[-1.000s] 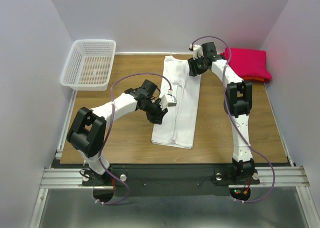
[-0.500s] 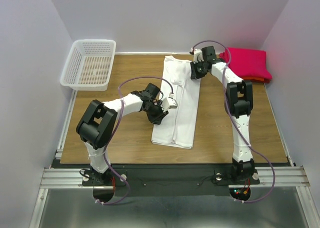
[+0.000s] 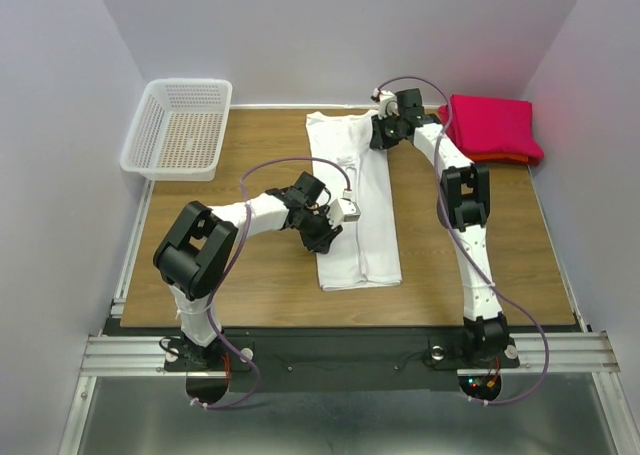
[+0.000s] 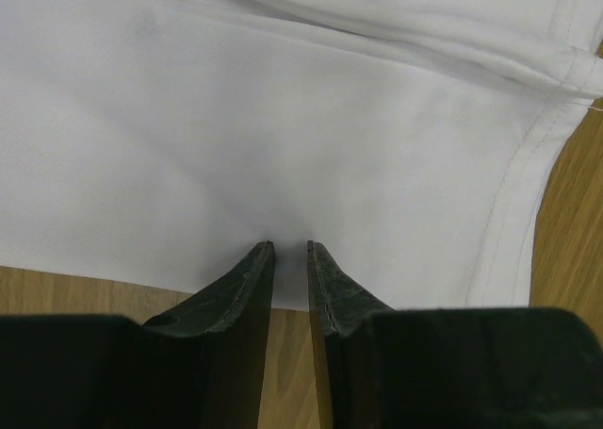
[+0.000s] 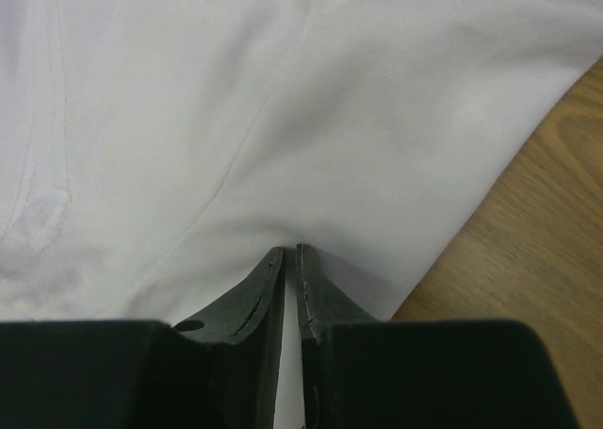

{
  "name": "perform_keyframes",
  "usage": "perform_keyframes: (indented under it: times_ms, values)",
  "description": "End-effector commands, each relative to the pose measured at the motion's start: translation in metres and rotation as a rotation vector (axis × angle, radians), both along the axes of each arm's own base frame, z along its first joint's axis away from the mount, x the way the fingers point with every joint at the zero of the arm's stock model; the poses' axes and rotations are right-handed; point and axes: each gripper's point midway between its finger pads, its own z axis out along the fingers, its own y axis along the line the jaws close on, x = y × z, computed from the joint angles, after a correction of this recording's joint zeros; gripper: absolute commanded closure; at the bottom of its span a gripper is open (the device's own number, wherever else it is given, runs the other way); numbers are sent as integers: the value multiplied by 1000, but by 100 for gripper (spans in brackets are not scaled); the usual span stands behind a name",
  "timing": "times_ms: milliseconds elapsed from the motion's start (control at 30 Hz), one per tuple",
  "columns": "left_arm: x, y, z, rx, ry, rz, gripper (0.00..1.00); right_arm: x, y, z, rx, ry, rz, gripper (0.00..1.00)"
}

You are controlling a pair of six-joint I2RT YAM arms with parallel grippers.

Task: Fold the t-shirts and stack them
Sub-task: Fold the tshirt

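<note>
1. The white t-shirt (image 3: pixel 360 205) lay mid-table as a long narrow strip running far to near, its sides already folded in; it had not yet been folded crosswise into a rectangle.
2. A folded red t-shirt (image 3: pixel 495 125) sat in the far right corner on top of an orange-red t-shirt (image 3: pixel 512 158); judged from that, the coloured shirts were done, and the white one was left to finish and stack.
3. The left gripper (image 4: pixel 287 250) was part open on the strip's left edge, the cloth puckering at its tips; the right gripper (image 5: pixel 290 252) was clamped on the white cloth at the far right end.
4. Only the top view showed the stack, the white basket (image 3: pixel 180 125) at far left and both arms' placement on the table (image 3: pixel 260 285).
5. Only the wrist views showed the jaws up close; the left one also showed a stitched hem curving at its right, and the right one a seam and a garment label.
</note>
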Motion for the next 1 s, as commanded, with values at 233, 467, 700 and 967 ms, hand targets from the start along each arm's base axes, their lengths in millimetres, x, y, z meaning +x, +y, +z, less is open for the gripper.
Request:
perform_keyframes:
  times_ms: [233,467,700,967]
  values:
    - [1,35,-29,130,100,88,68,31,-19,-28,-110,-53,-155,87]
    - [21,48,-23,137,90,119,69,39,-27,-29,-140,-80,-206,84]
    - [19,43,-10,97,85,90,65,40,-2,-8,-35,-103,-130,55]
    - [29,20,73,-100,-71,52,53,6,18,140,92,-246,-5,24]
